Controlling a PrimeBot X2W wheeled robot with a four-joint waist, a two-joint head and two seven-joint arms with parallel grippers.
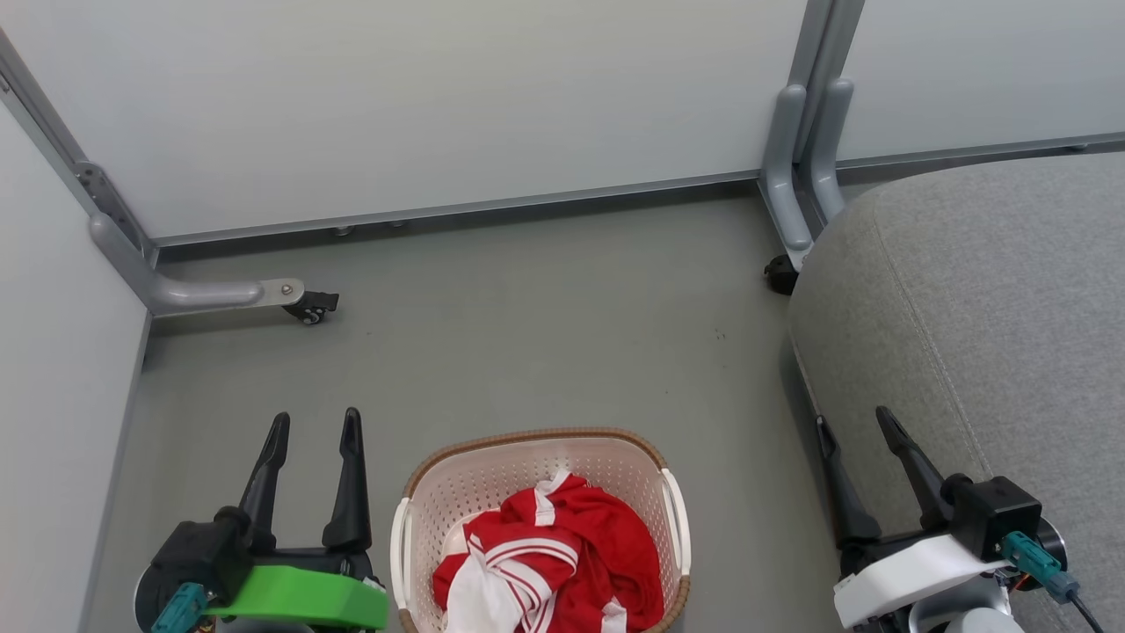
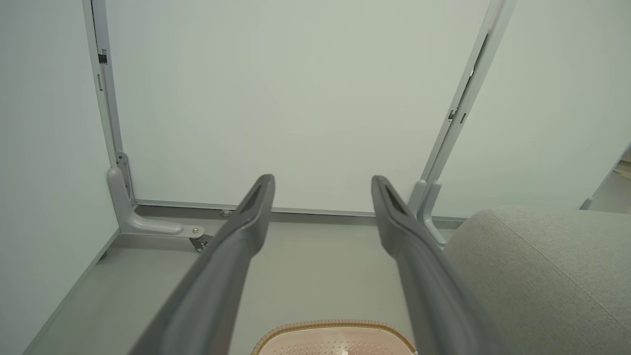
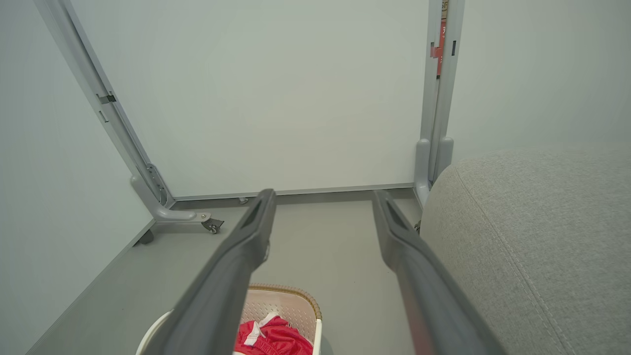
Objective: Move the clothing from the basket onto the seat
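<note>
Clothing [image 1: 562, 545] lies heaped inside the basket [image 1: 527, 434], with the seat [image 1: 984, 308] off to the basket's right. Left claw [image 1: 316, 416] and right claw [image 1: 852, 417] flank the basket, both spread wide and empty. Best to pinch deep at the heap's crest.

1. One basket [image 1: 677, 519], no more than that.
2. One heap of red-and-white clothing [image 1: 606, 536] inside it. From where I stand I cannot tell how many garments make it up.
3. One grey seat [image 1: 993, 308].
4. Two claws, the left claw [image 1: 316, 416] and the right claw [image 1: 852, 418], each with two dark fingers [image 1: 350, 475], so four in all.
5. Three pale partition panels: the left panel [image 1: 53, 352], the middle panel [image 1: 439, 105] and the right panel [image 1: 984, 70].
6. Two small black castors under the panel feet: the left castor [image 1: 315, 308] and the right castor [image 1: 778, 274].
</note>
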